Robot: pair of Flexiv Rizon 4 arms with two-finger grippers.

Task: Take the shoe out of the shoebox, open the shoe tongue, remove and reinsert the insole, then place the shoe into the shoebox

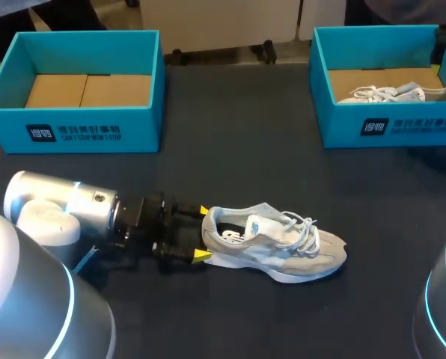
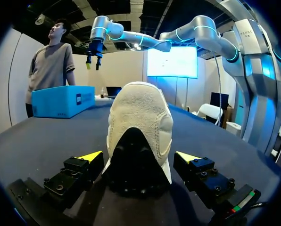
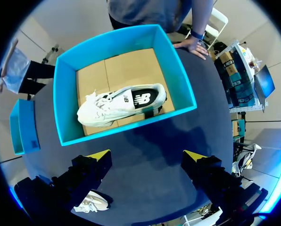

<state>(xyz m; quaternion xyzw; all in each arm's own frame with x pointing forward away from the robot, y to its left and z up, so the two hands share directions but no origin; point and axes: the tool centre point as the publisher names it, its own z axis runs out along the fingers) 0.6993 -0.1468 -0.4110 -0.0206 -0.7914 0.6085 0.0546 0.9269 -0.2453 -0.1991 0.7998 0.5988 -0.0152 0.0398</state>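
The shoe [image 1: 283, 243] is already out of its box. It sits upright on the desk [image 1: 245, 134], close to the near edge and about midway along it, heel toward my left arm. My left fingers [image 2: 84, 165] stand apart on either side of the heel. In the left wrist view a little gap shows on both sides, so I do not judge them clamped yet.

The first step looks done. An insole seems to sit inside the shoe's opening, but I cannot tell whether the tongue has been opened, or whether the insole has already been out and back. At least the return to the box is left, and likely the tongue and insole work too.

The empty shoebox [image 1: 144, 127] stands at the far-left corner, well apart from the shoe, with nothing between them.

At the far-right corner a second shoebox [image 1: 343, 127] holds another shoe [image 3: 119, 106]. My right fingers [image 3: 97, 157] hang above it, spread, with nothing between them.

A person's hand [image 3: 193, 44] rests on the desk's edge just beyond that box, away from my work.
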